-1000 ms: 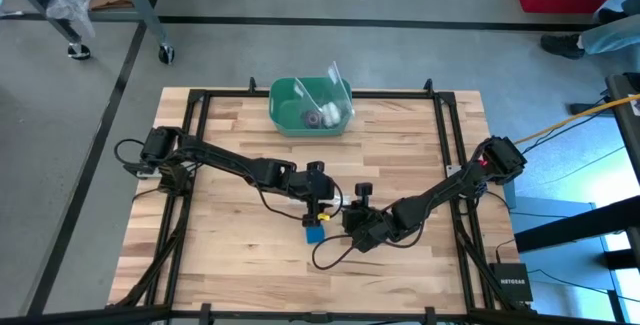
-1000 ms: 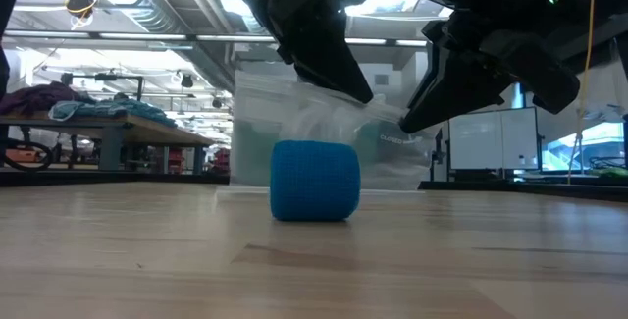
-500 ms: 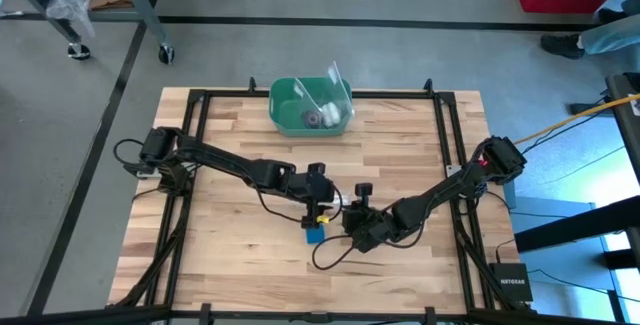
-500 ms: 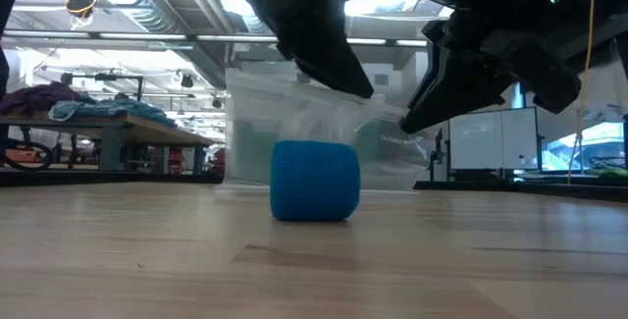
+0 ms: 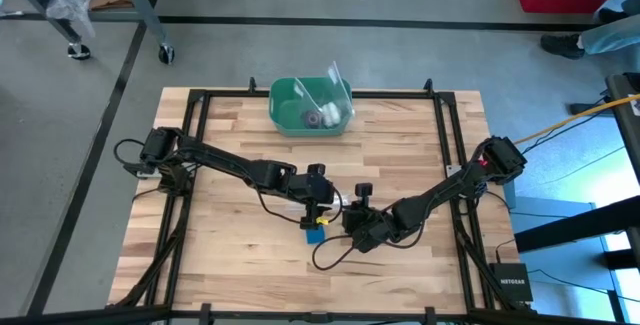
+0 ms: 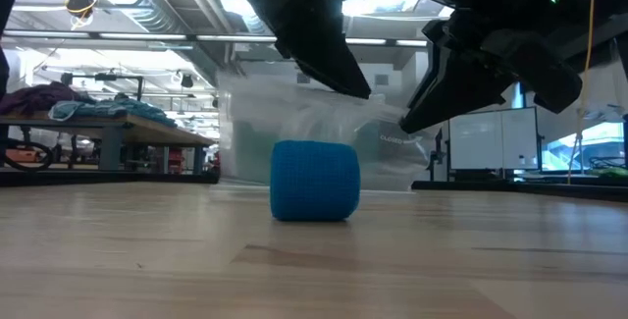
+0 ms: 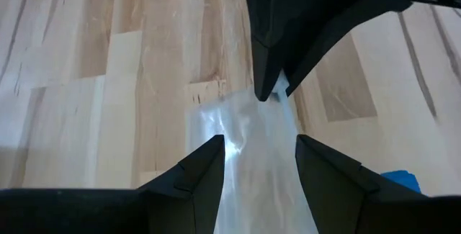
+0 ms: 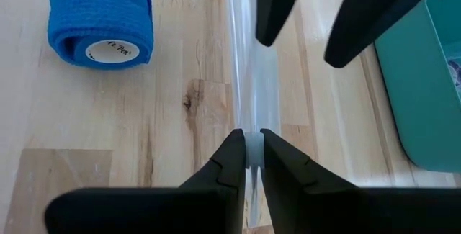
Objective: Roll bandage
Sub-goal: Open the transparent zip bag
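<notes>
The bandage (image 6: 314, 181) is a compact blue roll lying on its side on the wooden table (image 5: 230, 245), also seen in the right wrist view (image 8: 101, 21); no gripper touches it. Just behind it hangs a clear plastic bag (image 6: 294, 132). My right gripper (image 8: 252, 135) is shut on the bag's top. My left gripper (image 7: 259, 142) is open, its fingers standing on either side of the bag's upper part (image 7: 252, 133); whether they touch it I cannot tell. My right gripper pinches the clear bag's upper edge (image 8: 252, 147) between its two fingertips, slanting down from the table's right side. The bag hangs slack below the fingers, and its lower end (image 6: 294, 186) reaches the table.
A green bin (image 5: 285, 115) stands at the table's far edge, with small items and a clear sheet in it. A black frame (image 5: 200, 100) runs around the table. Bare wood lies to the left and right of the two arms.
Both arms have stayed in place. The hanging bag's lower edge has drifted a little toward the table's left, so the bag spreads wider behind the roll. The bandage roll has not moved.
</notes>
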You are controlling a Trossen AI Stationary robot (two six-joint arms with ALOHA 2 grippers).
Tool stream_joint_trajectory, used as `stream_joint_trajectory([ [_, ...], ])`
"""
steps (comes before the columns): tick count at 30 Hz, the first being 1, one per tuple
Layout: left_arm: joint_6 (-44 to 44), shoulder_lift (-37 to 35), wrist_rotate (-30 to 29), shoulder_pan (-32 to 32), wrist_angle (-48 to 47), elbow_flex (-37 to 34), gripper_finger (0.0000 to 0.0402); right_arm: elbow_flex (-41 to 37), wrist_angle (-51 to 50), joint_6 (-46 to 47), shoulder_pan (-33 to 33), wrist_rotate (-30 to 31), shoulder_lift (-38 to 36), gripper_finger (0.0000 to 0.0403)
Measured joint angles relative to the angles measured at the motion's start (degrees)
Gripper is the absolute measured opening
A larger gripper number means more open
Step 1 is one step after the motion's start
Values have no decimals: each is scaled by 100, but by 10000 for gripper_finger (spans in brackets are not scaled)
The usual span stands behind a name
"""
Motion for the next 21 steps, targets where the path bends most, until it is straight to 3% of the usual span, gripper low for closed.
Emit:
stream_joint_trajectory([
  [21,-85,0,1,-11,17,0,162,0,1,0,0,0,0,40],
])
